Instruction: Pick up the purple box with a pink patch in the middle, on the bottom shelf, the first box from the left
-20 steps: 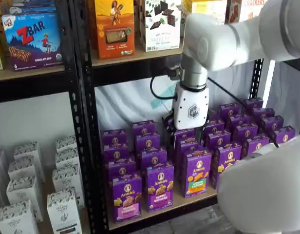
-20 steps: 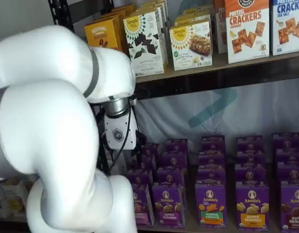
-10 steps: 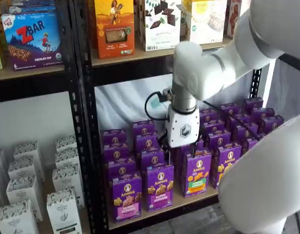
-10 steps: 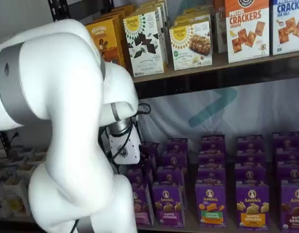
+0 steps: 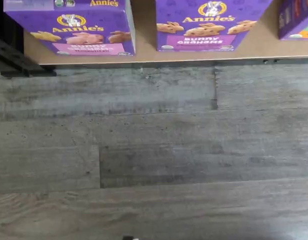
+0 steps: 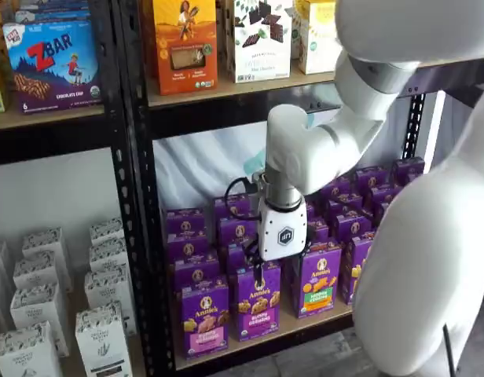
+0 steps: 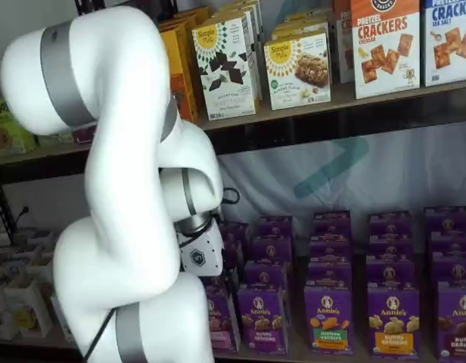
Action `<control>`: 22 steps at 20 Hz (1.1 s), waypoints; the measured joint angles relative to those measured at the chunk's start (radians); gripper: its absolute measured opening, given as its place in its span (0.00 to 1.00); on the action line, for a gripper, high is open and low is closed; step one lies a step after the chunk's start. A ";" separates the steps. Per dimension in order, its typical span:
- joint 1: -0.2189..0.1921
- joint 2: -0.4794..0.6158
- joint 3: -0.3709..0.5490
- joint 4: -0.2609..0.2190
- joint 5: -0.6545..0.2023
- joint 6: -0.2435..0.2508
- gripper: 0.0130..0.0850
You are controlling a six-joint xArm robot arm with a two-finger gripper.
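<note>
Pincer (image 6: 269, 269) hangs from its white body in front of the purple rows, just above the front "bunny grahams" box (image 6: 258, 302). We cannot make out its black fingers clearly against the dark cartons, yet its jaws stand wide apart, and we see no box between them.

Starting at the left of a shelf view, white cartons (image 6: 38, 314) stand in files on the neighbouring rack, with a blue Z Bar box (image 6: 49, 63) on the board above them. Next comes the black perforated upright (image 6: 140, 236). Just beside it stands the purple box (image 6: 204, 318), upright at the front edge of the bottom shelf (image 6: 265, 338), its pink patch facing out. It is apart from the pincer, which is over the next file. Beyond the "bunny grahams" box stands an Annie's box with an orange-and-green patch (image 6: 319, 279).

From the wrist camera we see the purple box (image 5: 74, 27) and its "bunny grahams" neighbour (image 5: 211, 25) at the lip of the tan shelf board (image 5: 144, 55), with grey plank floor (image 5: 154, 150) below.

In the other shelf view, the white arm (image 7: 119, 189) covers the left part of the purple box (image 7: 220, 321).
</note>
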 joint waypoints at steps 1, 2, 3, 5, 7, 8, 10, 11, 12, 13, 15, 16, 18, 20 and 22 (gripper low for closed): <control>0.000 0.027 -0.008 0.004 -0.019 -0.003 1.00; 0.001 0.049 -0.015 0.009 -0.034 -0.007 1.00; 0.002 0.082 -0.028 0.020 -0.052 -0.015 1.00; 0.006 0.126 -0.045 0.048 -0.075 -0.037 1.00; 0.010 0.169 -0.066 0.061 -0.089 -0.045 1.00; 0.014 0.198 -0.079 0.067 -0.097 -0.047 1.00; 0.022 0.245 -0.102 0.079 -0.115 -0.051 1.00; 0.027 0.268 -0.112 0.084 -0.129 -0.051 1.00; 0.031 0.290 -0.120 0.084 -0.148 -0.046 1.00; 0.037 0.311 -0.128 0.088 -0.169 -0.045 1.00; 0.047 0.345 -0.145 0.094 -0.194 -0.042 1.00; 0.052 0.363 -0.157 0.098 -0.200 -0.041 1.00; 0.068 0.402 -0.184 0.138 -0.209 -0.064 1.00; 0.079 0.436 -0.205 0.130 -0.229 -0.045 1.00; 0.087 0.467 -0.225 0.102 -0.246 -0.011 1.00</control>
